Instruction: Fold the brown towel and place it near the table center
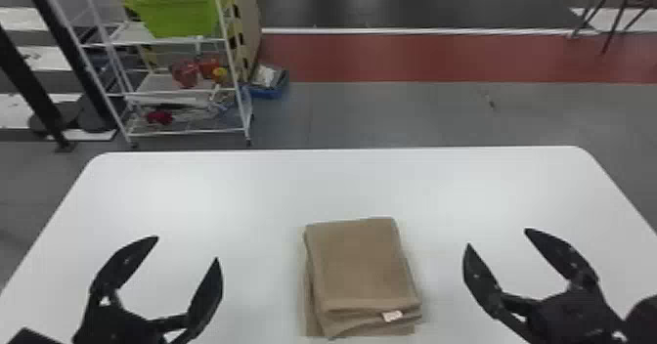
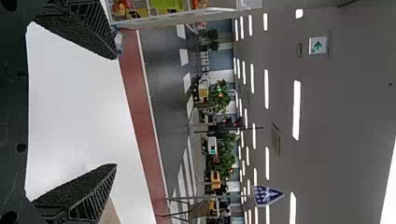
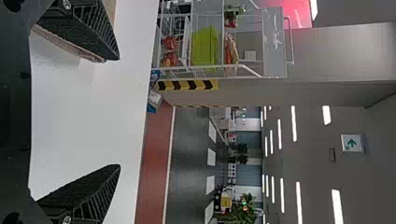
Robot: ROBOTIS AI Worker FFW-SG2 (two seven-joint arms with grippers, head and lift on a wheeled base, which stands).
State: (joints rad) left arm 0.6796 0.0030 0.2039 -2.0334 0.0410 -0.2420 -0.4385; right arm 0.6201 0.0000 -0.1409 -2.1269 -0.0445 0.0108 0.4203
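- The brown towel, a soft cloth folded into a thick rectangular pad, lies flat on the smooth white counter with rounded corners, between the two hands and touching neither.
- The black two-fingered left hand is open and empty, its jaws parted wide, off to the towel's left.
- The black two-fingered right hand is likewise open and empty, on the other side.
- Expect something light and limp: nothing here should break, but the layers will probably sag, shear and creep over one another if only the top one is pinched.
- The fabric looks matt, so it should grip well against the pads; the counter looks slicker, and a one-sided push may slide the whole bundle.
- Lower layers stick out past the top fold at the near edge and along the left side, so the stack is a little uneven there.
- The small white label at the near edge makes a poor hold; better to take the full thickness beside it.
- The folding looks all but finished. For any shift toward the centre, I would press in low from both sides at once, gently, catching every layer.
- Squeezing too hard could buckle the pad upward; lifting by one corner could undo the folds.
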